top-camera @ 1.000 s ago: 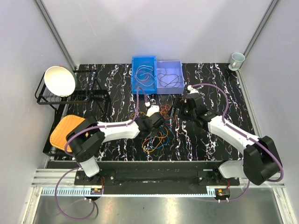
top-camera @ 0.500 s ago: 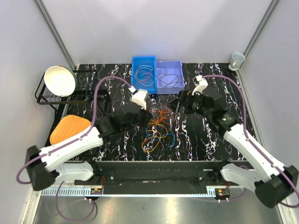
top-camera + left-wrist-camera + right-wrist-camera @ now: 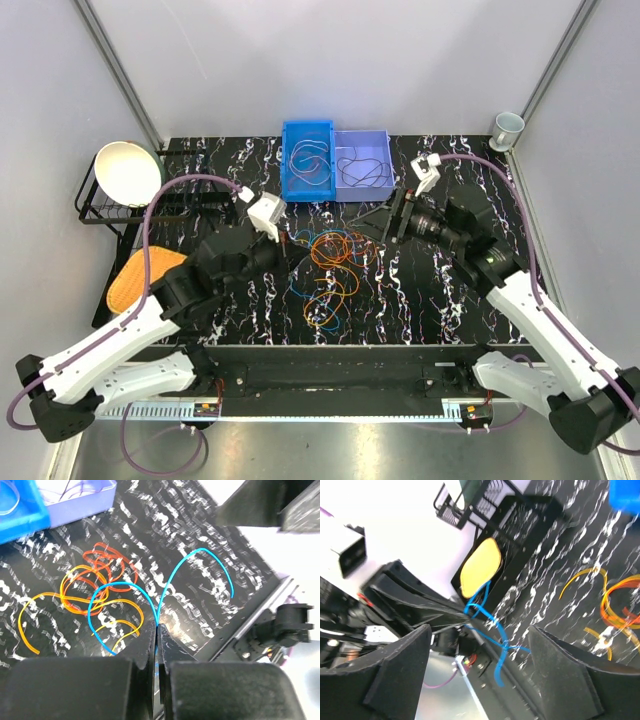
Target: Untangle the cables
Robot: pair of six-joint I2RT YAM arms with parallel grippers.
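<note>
A tangle of thin cables (image 3: 330,268), mostly orange with some red and blue, lies on the black marbled table (image 3: 450,290). My left gripper (image 3: 287,243) is just left of the pile. In the left wrist view it (image 3: 157,626) is shut on a blue cable (image 3: 170,582) that arcs up in two loops above the orange and red cables (image 3: 95,582). My right gripper (image 3: 374,228) is open, just right of the pile. In the right wrist view its jaws (image 3: 479,632) stand wide apart, with the blue cable (image 3: 492,625) hanging between them untouched.
A blue bin (image 3: 307,135) and a lavender bin (image 3: 362,135), each with cables inside, stand at the back. A black rack with a white bowl (image 3: 128,172) and an orange pad (image 3: 145,277) are at the left. A cup (image 3: 507,127) is at the back right.
My left gripper has drawn back to the left, away from the pile, with the blue cable in it. My right arm has lifted. The pile is about as wide as before.
</note>
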